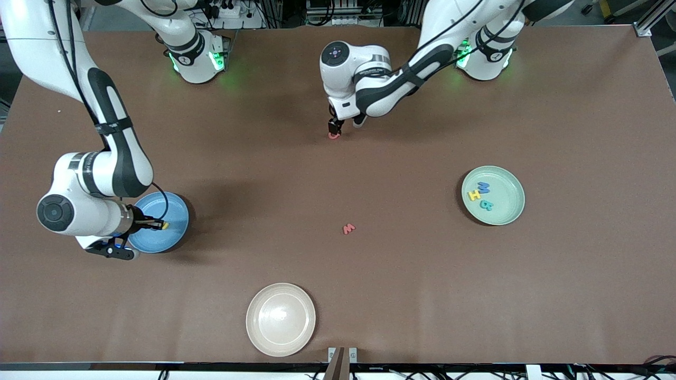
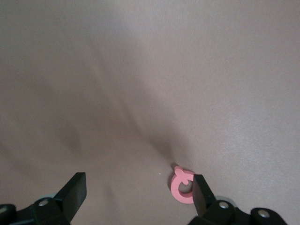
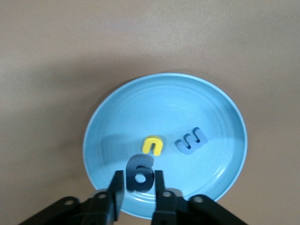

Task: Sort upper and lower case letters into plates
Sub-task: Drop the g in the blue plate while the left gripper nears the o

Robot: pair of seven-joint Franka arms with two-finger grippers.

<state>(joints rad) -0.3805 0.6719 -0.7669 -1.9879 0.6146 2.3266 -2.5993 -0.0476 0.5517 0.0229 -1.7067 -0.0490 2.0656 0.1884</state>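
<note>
Brown counter point(image 1: 401, 295): blue foam g point(image 3: 139, 173) stands upright between the right gripper point(image 3: 139, 190) jaws over the round blue plate point(image 3: 112, 122), its long axis along them. Left gripper point(image 2: 138, 194) hangs spread around the flat red Q point(image 2: 182, 188).

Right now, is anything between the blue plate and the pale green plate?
Only the red w on bare table, front view, between the blue plate and the pale green plate.

Two white arms with black joint bands, trailing black cables, green-lit bases, black-fingered claws
</note>
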